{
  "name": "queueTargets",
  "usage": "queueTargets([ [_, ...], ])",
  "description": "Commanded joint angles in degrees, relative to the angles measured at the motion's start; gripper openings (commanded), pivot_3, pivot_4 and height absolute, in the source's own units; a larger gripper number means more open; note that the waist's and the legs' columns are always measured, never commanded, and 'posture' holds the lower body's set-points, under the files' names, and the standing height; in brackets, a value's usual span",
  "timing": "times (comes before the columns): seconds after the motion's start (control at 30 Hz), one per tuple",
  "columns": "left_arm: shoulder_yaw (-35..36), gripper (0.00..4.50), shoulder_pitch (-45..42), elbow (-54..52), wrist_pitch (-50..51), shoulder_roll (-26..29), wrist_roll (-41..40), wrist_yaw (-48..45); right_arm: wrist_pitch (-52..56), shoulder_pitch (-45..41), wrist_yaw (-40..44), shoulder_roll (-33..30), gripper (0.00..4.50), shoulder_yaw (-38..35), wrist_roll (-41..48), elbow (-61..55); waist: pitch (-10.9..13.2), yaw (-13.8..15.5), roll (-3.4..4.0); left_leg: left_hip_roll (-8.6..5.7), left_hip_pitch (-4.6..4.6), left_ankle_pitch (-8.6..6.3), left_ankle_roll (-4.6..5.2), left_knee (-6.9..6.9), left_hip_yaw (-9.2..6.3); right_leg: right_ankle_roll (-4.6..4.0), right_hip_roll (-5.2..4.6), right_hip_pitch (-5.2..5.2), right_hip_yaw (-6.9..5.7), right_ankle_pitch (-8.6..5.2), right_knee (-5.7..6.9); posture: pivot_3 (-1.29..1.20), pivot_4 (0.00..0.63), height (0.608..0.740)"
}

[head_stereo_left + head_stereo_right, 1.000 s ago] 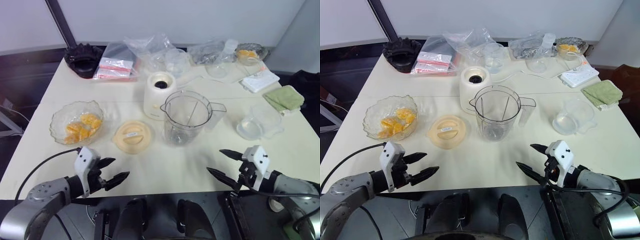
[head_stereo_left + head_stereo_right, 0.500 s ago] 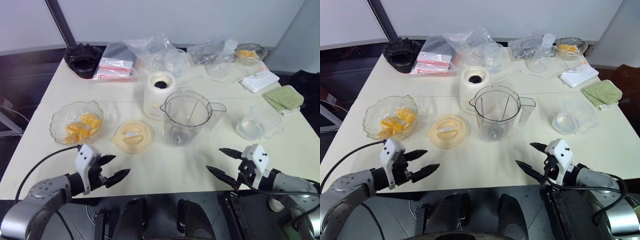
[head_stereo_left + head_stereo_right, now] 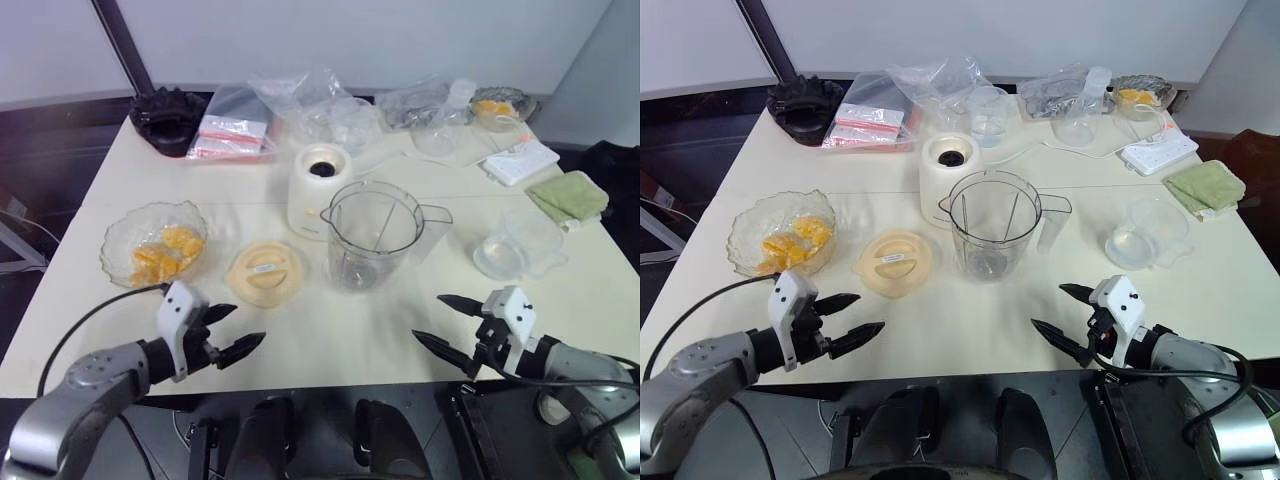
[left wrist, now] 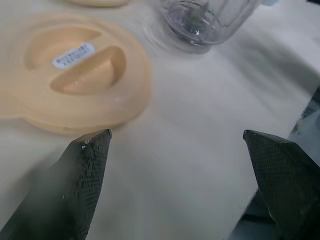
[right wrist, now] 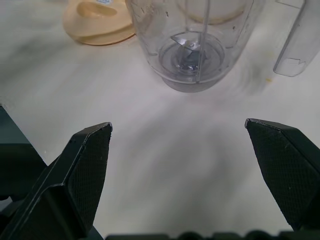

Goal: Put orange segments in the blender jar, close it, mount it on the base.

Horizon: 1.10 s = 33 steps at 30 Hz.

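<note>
Orange segments (image 3: 162, 254) lie in a glass bowl (image 3: 122, 238) on the table's (image 3: 330, 330) left side, well apart from the empty blender jar (image 3: 372, 234) standing just before the base (image 3: 317, 190). The lid (image 3: 265, 272) bears a small white sticker, its print unreadable. Left gripper (image 3: 236, 331) and right gripper (image 3: 436, 321) gape wide, empty, over the near edge.

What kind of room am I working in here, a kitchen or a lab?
Likely a lab or test room set up as a kitchen bench: a plain cream table by a bare wall, a power strip, and loose plastic bags behind the blender jar.
</note>
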Motion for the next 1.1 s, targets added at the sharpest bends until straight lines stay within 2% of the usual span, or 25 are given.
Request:
queueTargets([
  [0.03,3.9,4.42,-7.7,1.8,3.2,5.2,1.1,1.6,2.7,1.3,2.5,-1.9,4.47,-0.5,5.8,-8.5,0.0,0.0,0.00,0.00,0.00,0.00,0.00,0.00,0.00,0.00,0.00,0.01,0.00,0.00,0.00,0.00,0.150,0.740],
  [0.13,4.2,4.42,-13.7,5.8,5.5,10.9,3.4,1.5,5.3,2.1,2.7,-3.2,4.47,0.9,8.3,-14.0,0.0,-0.1,-0.04,0.00,0.00,0.01,0.01,0.03,-0.06,0.03,0.03,-0.04,-0.01,-0.02,0.23,0.00,0.150,0.740],
  [0.2,2.0,4.42,-18.6,11.0,6.3,15.7,7.8,2.2,6.2,1.1,1.8,-3.3,4.47,2.1,8.5,-15.8,0.0,-0.1,-0.13,-0.02,0.08,0.01,0.02,0.01,0.00,0.03,0.02,-0.05,0.01,-0.02,0.35,0.00,0.150,0.740],
  [0.3,-6.7,4.42,-26.3,20.6,1.4,22.4,19.2,2.1,6.0,-1.6,0.1,-2.2,4.47,3.6,7.2,-14.5,0.0,-0.1,-0.19,-0.10,0.09,0.02,0.02,0.02,0.13,0.03,0.02,-0.18,0.00,-0.02,0.55,0.00,0.150,0.740],
  [0.37,-12.5,4.42,-31.7,25.8,2.3,24.1,24.4,1.5,5.3,-1.8,0.0,-2.1,4.47,3.9,6.3,-13.1,0.0,0.0,-0.20,-0.09,0.09,0.02,0.01,0.00,0.27,0.03,0.03,-0.22,-0.01,-0.02,0.59,0.00,0.150,0.740],
  [0.47,-20.1,4.42,-39.0,33.7,0.1,23.4,32.4,1.3,2.8,-0.4,1.0,-2.2,4.47,4.4,4.2,-10.8,0.1,0.5,-0.25,-0.05,0.08,0.00,-0.03,-0.02,0.25,0.02,0.00,-0.20,-0.01,-0.01,0.59,0.00,0.150,0.740],
  [0.6,-28.5,4.42,-43.4,42.2,-7.5,23.3,42.3,-1.9,0.2,0.9,1.3,-1.9,4.47,4.4,2.7,-9.1,0.1,0.9,-0.33,-0.13,0.01,-0.03,-0.05,-0.04,0.38,0.01,-0.01,-0.27,0.01,0.00,0.56,0.00,0.150,0.740],
  [0.77,-34.3,4.42,-49.0,52.9,-16.9,20.4,51.5,-4.2,0.2,1.8,0.2,-1.8,4.47,3.6,2.7,-10.2,0.1,1.5,-0.40,-0.06,0.00,-0.03,-0.05,-0.04,0.41,0.03,0.11,-0.34,0.00,0.00,0.67,0.00,0.150,0.740],
  [0.9,-35.8,4.42,-52.9,62.3,-18.4,15.9,55.1,-5.1,1.4,2.1,-1.4,-2.0,4.47,2.8,3.1,-11.9,0.1,1.6,-0.45,-0.05,0.00,-0.03,-0.05,0.14,0.35,0.04,0.12,-0.26,-0.02,-0.01,0.72,0.00,0.150,0.740],
  [1.1,-32.2,4.42,-56.2,70.4,-17.0,10.0,53.8,-5.5,3.0,2.1,-3.3,-1.9,4.47,2.3,3.5,-13.5,0.1,1.4,-0.67,-0.04,-0.02,-0.03,-0.04,0.24,0.43,0.05,0.03,-0.25,0.00,0.01,0.72,0.00,0.150,0.740],
])
